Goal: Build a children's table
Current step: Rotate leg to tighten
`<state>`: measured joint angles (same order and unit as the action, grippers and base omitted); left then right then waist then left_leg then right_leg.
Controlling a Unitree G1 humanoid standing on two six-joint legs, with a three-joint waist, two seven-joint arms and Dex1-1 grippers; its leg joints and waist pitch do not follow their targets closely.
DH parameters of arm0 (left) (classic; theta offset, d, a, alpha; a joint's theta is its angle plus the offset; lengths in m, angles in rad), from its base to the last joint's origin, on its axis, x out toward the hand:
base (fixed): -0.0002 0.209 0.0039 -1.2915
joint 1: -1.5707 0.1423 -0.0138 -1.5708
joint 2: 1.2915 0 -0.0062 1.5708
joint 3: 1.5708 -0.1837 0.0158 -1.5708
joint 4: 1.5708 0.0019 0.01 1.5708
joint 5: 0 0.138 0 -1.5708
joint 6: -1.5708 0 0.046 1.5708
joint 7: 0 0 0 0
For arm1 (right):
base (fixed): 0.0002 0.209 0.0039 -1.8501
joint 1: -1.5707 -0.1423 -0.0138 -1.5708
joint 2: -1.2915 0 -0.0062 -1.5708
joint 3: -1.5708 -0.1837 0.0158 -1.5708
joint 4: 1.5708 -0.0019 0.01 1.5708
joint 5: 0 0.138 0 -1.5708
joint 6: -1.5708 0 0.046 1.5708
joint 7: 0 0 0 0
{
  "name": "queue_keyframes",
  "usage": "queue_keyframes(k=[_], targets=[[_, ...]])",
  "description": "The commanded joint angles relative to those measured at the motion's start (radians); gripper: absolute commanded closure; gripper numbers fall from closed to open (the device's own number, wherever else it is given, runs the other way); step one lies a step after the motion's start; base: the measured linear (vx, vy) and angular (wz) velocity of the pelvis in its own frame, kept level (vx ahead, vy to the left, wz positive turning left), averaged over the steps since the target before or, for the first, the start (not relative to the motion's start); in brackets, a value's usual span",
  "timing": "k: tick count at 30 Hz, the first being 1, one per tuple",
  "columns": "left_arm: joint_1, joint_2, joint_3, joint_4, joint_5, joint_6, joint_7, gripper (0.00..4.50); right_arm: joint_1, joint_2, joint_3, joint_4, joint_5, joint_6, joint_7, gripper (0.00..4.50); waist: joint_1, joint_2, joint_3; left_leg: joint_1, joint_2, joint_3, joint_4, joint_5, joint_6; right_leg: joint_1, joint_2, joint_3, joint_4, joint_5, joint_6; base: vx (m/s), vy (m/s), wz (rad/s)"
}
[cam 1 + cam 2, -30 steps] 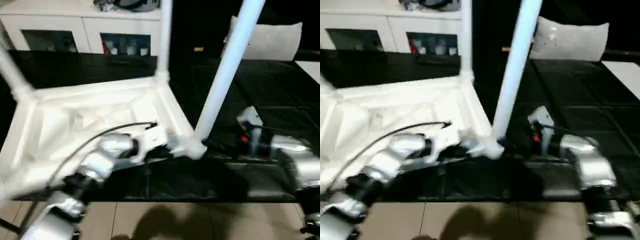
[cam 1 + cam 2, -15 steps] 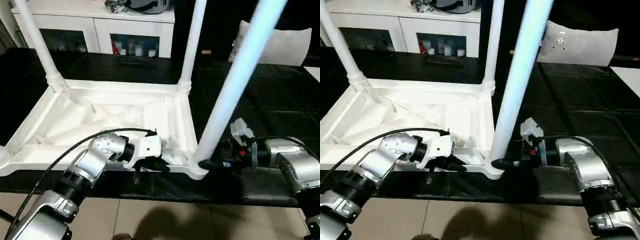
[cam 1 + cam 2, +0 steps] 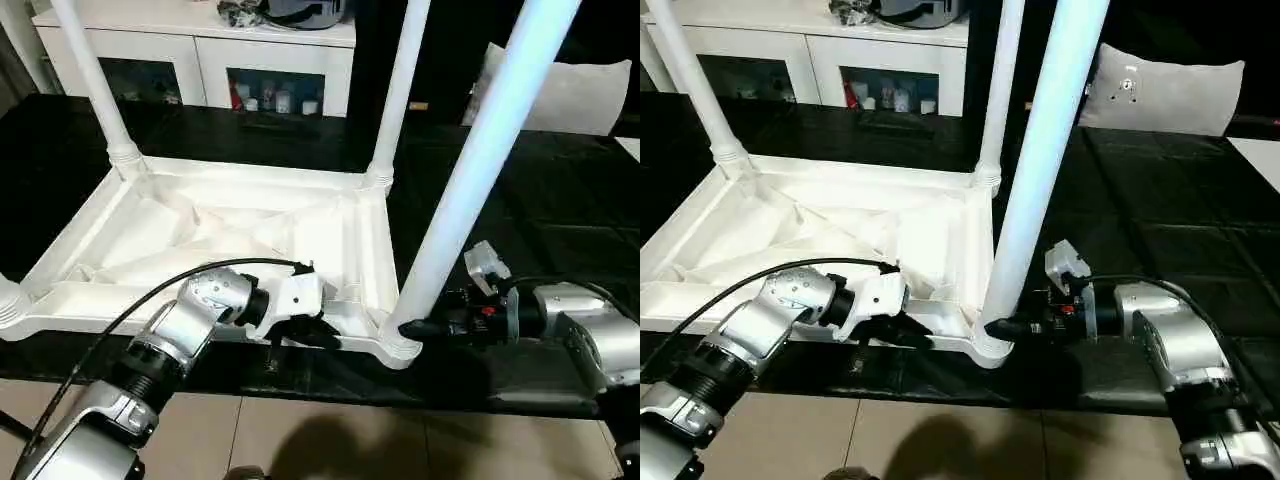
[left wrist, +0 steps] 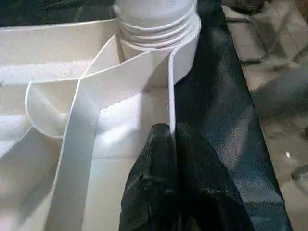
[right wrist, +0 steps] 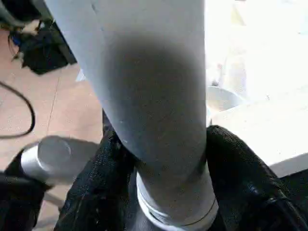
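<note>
The table top [image 3: 230, 240] is lying upside down on the black surface [image 3: 560, 230], ribbed underside facing up, its near edge close to the surface's front edge. Legs are standing upright in its sockets: one at the far left corner [image 3: 95, 85], one at the far right corner [image 3: 400, 90], and a near right leg [image 3: 470, 190] rising tall from the near right socket [image 3: 398, 345]. At the near left corner another socket [image 3: 8, 305] is showing at the frame's edge.

The left claw [image 3: 305, 335] is lying low against the top's near rim, just left of the near right socket. The left wrist view is showing its black fingers [image 4: 159, 192] pinched together on the thin upright wall of that rim [image 4: 172, 110], one finger on each side, so it is clenched on the top.

The right claw [image 3: 1012, 327] is reaching in level from the right, at the base of the near right leg. In the right wrist view its two fingers [image 5: 96, 192] are sitting on either side of the leg [image 5: 154, 106], right against it just above the ringed foot; it is grasping the leg.

Behind the surface a white cabinet [image 3: 200, 50] and a grey cushion [image 3: 1160, 85] are standing.
</note>
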<state>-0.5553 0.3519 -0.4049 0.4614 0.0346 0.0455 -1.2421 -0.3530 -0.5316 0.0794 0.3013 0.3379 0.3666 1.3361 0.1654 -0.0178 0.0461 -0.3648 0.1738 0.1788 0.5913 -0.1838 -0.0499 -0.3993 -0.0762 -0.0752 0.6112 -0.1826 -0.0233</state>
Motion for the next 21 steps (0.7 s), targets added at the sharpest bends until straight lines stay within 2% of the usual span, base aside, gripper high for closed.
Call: queue_keyframes(k=[1, 3, 4, 6, 7, 8, 9, 10, 11, 12, 13, 14, 16, 18, 19, 21], targets=[[-0.007, -0.063, 0.013, -0.02, -0.002, 0.089, 0.114, 4.5, -0.008, 0.08, 0.0, 0.004, -0.002, 0.024, -0.144, 2.53, -0.012, -0.005, -0.055, 0.011, 0.064, -0.024, -0.076, -0.231, 0.021, 0.045, -0.088, 0.05, -0.086, -0.333, -0.166, 0.0, 0.0, 0.0], [-0.011, -0.078, 0.022, -0.025, -0.001, 0.118, 0.145, 4.5, -0.018, 0.108, -0.009, 0.027, -0.021, 0.015, -0.207, 2.53, -0.02, -0.005, -0.053, 0.014, 0.06, -0.026, -0.076, -0.259, 0.005, 0.041, -0.09, 0.049, -0.094, -0.39, -0.152, 0.0, 0.0, 0.0], [-0.017, -0.1, 0.033, -0.029, 0.002, 0.151, 0.19, 4.5, -0.032, 0.144, -0.028, 0.045, -0.037, 0.046, -0.305, 2.53, -0.028, -0.006, -0.053, 0.011, 0.057, -0.028, -0.078, -0.267, 0.002, 0.046, -0.09, 0.047, -0.099, -0.427, -0.135, 0.0, 0.0, 0.0], [-0.037, -0.162, 0.064, -0.026, 0.014, 0.224, 0.315, 4.5, -0.062, 0.22, -0.06, 0.068, -0.089, 0.141, -0.531, 2.53, -0.045, -0.003, -0.051, 0.014, 0.06, -0.03, -0.082, -0.275, -0.011, 0.039, -0.084, 0.048, -0.097, -0.421, -0.137, 0.0, 0.0, 0.0], [-0.043, -0.185, 0.077, -0.024, 0.02, 0.252, 0.364, 4.5, -0.07, 0.242, -0.065, 0.073, -0.106, 0.167, -0.594, 2.53, -0.061, -0.01, -0.05, 0.007, 0.056, -0.033, -0.084, -0.278, -0.022, 0.046, -0.083, 0.044, -0.096, -0.429, -0.133, 0.0, 0.0, 0.0], [-0.051, -0.214, 0.092, -0.019, 0.02, 0.28, 0.411, 4.5, -0.079, 0.268, -0.076, 0.082, -0.118, 0.176, -0.658, 2.53, -0.066, -0.007, -0.052, 0.011, 0.053, -0.032, -0.081, -0.277, -0.024, 0.044, -0.086, 0.045, -0.101, -0.454, -0.12, 0.0, 0.0, 0.0], [-0.054, -0.224, 0.097, -0.018, 0.019, 0.289, 0.426, 4.5, -0.082, 0.277, -0.081, 0.086, -0.121, 0.177, -0.68, 2.53, -0.069, -0.01, -0.053, 0.012, 0.052, -0.03, -0.078, -0.276, -0.019, 0.041, -0.087, 0.047, -0.103, -0.457, -0.116, 0.0, 0.0, 0.0], [-0.067, -0.276, 0.121, -0.01, 0.021, 0.328, 0.505, 4.5, -0.099, 0.321, -0.098, 0.107, -0.151, 0.159, -0.797, 2.53, -0.074, -0.012, -0.053, 0.012, 0.051, -0.027, -0.076, -0.266, -0.011, 0.04, -0.086, 0.049, -0.106, -0.452, -0.115, 0.0, 0.0, 0.0], [-0.071, -0.294, 0.128, -0.007, 0.025, 0.339, 0.535, 4.5, -0.105, 0.335, -0.1, 0.116, -0.167, 0.142, -0.838, 2.53, -0.077, -0.01, -0.054, 0.01, 0.05, -0.027, -0.076, -0.249, -0.01, 0.038, -0.084, 0.049, -0.104, -0.432, -0.118, 0.0, 0.0, 0.0], [-0.071, -0.294, 0.128, -0.007, 0.025, 0.339, 0.535, 4.5, -0.105, 0.335, -0.1, 0.116, -0.167, 0.142, -0.838, 2.19, -0.076, -0.011, -0.055, 0.01, 0.05, -0.026, -0.075, -0.241, -0.007, 0.039, -0.084, 0.048, -0.105, -0.423, -0.117, 0.0, 0.0, 0.0], [-0.073, -0.319, 0.119, -0.004, 0.043, 0.329, 0.568, 4.5, -0.116, 0.365, -0.115, 0.138, -0.162, 0.089, -0.873, 1.87, -0.072, -0.011, -0.056, 0.01, 0.049, -0.022, -0.073, -0.225, 0.014, 0.039, -0.084, 0.051, -0.106, -0.388, -0.117, 0.0, 0.0, 0.0], [-0.072, -0.324, 0.112, -0.006, 0.051, 0.322, 0.573, 4.5, -0.119, 0.376, -0.122, 0.145, -0.156, 0.069, -0.879, 1.89, -0.072, -0.011, -0.056, 0.01, 0.049, -0.022, -0.073, -0.225, 0.014, 0.039, -0.084, 0.051, -0.106, -0.388, -0.117, 0.0, 0.0, 0.0], [-0.064, -0.32, 0.085, -0.017, 0.07, 0.306, 0.559, 4.5, -0.117, 0.394, -0.13, 0.134, -0.141, 0.049, -0.867, 1.66, -0.065, -0.011, -0.063, 0.005, 0.051, -0.021, -0.072, -0.17, 0.032, 0.046, -0.079, 0.052, -0.091, -0.276, -0.14, 0.0, 0.0, 0.0], [-0.061, -0.319, 0.081, -0.023, 0.073, 0.313, 0.56, 4.5, -0.115, 0.399, -0.135, 0.123, -0.138, 0.051, -0.867, 1.42, -0.064, -0.008, -0.063, 0.004, 0.052, -0.019, -0.07, -0.146, 0.044, 0.046, -0.076, 0.052, -0.085, -0.212, -0.157, 0.0, 0.0, 0.0], [-0.058, -0.313, 0.077, -0.028, 0.077, 0.313, 0.556, 4.5, -0.109, 0.395, -0.136, 0.107, -0.134, 0.06, -0.856, 1.39, -0.065, -0.005, -0.06, 0.002, 0.053, -0.02, -0.072, -0.15, 0.049, 0.048, -0.078, 0.051, -0.084, -0.204, -0.166, 0.0, 0.0, 0.0], [-0.056, -0.302, 0.07, -0.033, 0.084, 0.315, 0.559, 4.5, -0.098, 0.382, -0.131, 0.085, -0.134, 0.062, -0.836, 1.21, -0.065, -0.005, -0.059, 0.004, 0.054, -0.02, -0.073, -0.169, 0.048, 0.048, -0.079, 0.051, -0.088, -0.223, -0.164, 0.0, 0.0, 0.0]])
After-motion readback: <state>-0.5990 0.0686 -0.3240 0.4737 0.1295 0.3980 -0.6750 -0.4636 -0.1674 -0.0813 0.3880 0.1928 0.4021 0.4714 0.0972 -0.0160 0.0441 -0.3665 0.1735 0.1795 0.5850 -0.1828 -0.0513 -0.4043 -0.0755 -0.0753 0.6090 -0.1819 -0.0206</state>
